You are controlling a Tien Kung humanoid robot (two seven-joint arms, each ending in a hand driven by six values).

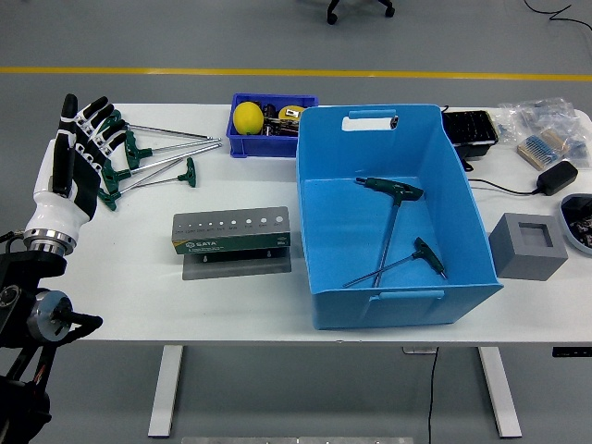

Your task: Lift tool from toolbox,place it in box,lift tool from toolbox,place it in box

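A: Where's the left hand?

B: At the table's far left, wrist low, palm upright, fingers spread and pointing to the far side. It holds nothing. The fingertips sit at the handle ends of the loose T-handle wrenches, overlapping the green grips from this view; I can't tell whether they touch.

A: And the right hand?

B: Not in view.

A: What could go wrong from here?

B: I'd judge the risk is in the grasp. The wrenches lie fanned out with their handles bunched close together, so closing the fingers could catch two at once, or nudge one sideways and scatter the rest. The shafts are thin and flat on the table, so a pinch on a shaft might slip; the handle looks the safer hold.

A: Where do they go?

B: Into the blue box right of centre. Two tools already lie crossed on its floor. The grey tool stand, its holes empty, sits between hand and box.

A: Any trouble on the way over?

B: A long wrench carried low could clip the stand or the box's tall near-left wall, so it would need lifting well clear.
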